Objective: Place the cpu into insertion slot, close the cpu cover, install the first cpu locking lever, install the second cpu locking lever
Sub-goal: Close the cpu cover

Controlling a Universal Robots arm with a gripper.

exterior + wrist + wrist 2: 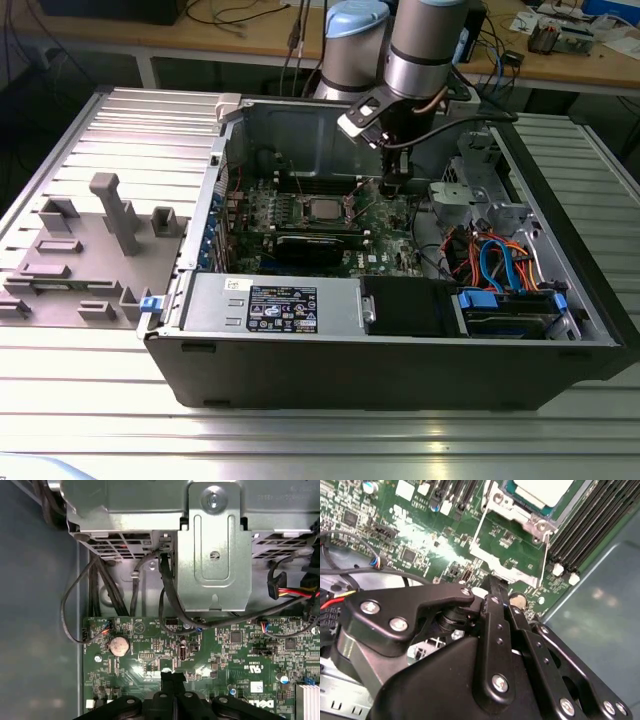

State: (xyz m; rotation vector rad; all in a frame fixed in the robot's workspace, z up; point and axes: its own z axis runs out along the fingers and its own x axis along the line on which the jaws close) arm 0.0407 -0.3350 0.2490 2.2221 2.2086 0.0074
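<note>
The cpu (322, 208), a square chip with a silver-grey top, lies in the insertion slot (516, 511) on the green board; it is also seen as cpu (542, 489) in the second wrist view. The cpu cover (506, 564), a thin silvery frame, stands swung open from the socket toward my gripper, with green board showing through its window. A thin wire lever (546, 555) runs along its side. My gripper (494, 581) is shut, its black tips right at the cover's free edge. In the exterior view the gripper (392, 186) hangs low over the board on the exterior view's right of the socket.
Long black memory slots (590, 525) flank the socket, next to the case wall (605, 610). A metal drive cage (210, 540) with cables (280, 587) and a coin battery (119, 645) lie beyond the fingers. A black expansion card (320, 245) and a grey fixture (90, 250) sit nearby.
</note>
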